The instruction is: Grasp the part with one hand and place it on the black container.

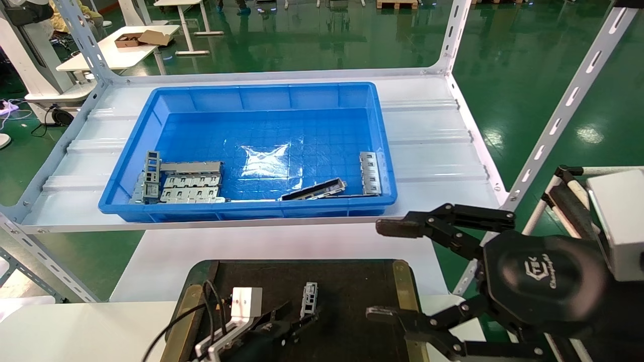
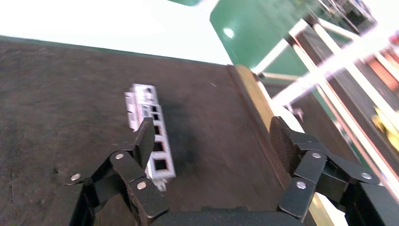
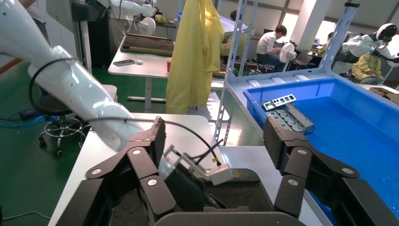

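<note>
The part (image 1: pixel 309 298), a slim silver bracket with square cut-outs, lies flat on the black container (image 1: pixel 352 286). My left gripper (image 1: pixel 297 319) hangs low over the container with its jaws wide open. In the left wrist view the part (image 2: pixel 141 101) lies on the felt (image 2: pixel 70 94) by one finger (image 2: pixel 143 141), not between the jaws; the left gripper (image 2: pixel 214 141) is empty. My right gripper (image 1: pixel 385 271) is open and empty, off the container's right edge; it also shows in the right wrist view (image 3: pixel 217 141).
A deep blue bin (image 1: pixel 251 100) on the white shelf holds several more grey parts (image 1: pixel 186 183) and a dark channel strip (image 1: pixel 314 190). The container's brass side strip (image 1: pixel 402 286) lies near my right gripper. Shelf uprights (image 1: pixel 558 120) stand to the right.
</note>
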Controlling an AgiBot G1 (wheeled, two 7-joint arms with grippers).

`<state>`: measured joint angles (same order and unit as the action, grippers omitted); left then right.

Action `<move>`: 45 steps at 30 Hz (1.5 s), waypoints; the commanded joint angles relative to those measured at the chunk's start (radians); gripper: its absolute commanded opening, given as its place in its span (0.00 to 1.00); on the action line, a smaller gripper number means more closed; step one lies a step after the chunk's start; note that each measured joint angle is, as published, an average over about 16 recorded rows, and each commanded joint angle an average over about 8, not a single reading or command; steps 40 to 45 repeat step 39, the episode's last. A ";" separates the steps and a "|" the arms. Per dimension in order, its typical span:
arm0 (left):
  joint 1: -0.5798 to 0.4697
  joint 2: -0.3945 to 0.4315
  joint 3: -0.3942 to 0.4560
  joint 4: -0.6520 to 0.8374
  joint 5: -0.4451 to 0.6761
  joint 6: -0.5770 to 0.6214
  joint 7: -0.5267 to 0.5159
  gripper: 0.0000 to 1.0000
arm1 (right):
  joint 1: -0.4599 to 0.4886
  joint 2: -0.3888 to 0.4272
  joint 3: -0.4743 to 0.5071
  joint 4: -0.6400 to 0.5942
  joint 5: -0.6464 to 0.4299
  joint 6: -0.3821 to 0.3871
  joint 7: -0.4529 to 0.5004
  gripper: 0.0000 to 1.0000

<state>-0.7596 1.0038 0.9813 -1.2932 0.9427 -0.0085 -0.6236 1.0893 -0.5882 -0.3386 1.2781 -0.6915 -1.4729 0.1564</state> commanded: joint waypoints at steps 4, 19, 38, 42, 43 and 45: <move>-0.040 -0.105 0.020 -0.062 -0.015 0.146 0.014 1.00 | 0.000 0.000 0.000 0.000 0.000 0.000 0.000 1.00; 0.010 -0.282 -0.198 -0.061 -0.190 0.677 0.280 1.00 | 0.000 0.000 0.000 0.000 0.000 0.000 0.000 1.00; -0.031 -0.420 -0.262 -0.060 -0.269 0.953 0.342 1.00 | 0.000 0.000 -0.001 0.000 0.001 0.000 0.000 1.00; -0.033 -0.421 -0.262 -0.060 -0.270 0.955 0.341 1.00 | 0.000 0.000 -0.001 0.000 0.001 0.000 0.000 1.00; -0.033 -0.421 -0.262 -0.060 -0.270 0.955 0.341 1.00 | 0.000 0.000 -0.001 0.000 0.001 0.000 0.000 1.00; -0.033 -0.421 -0.262 -0.060 -0.270 0.955 0.341 1.00 | 0.000 0.000 -0.001 0.000 0.001 0.000 0.000 1.00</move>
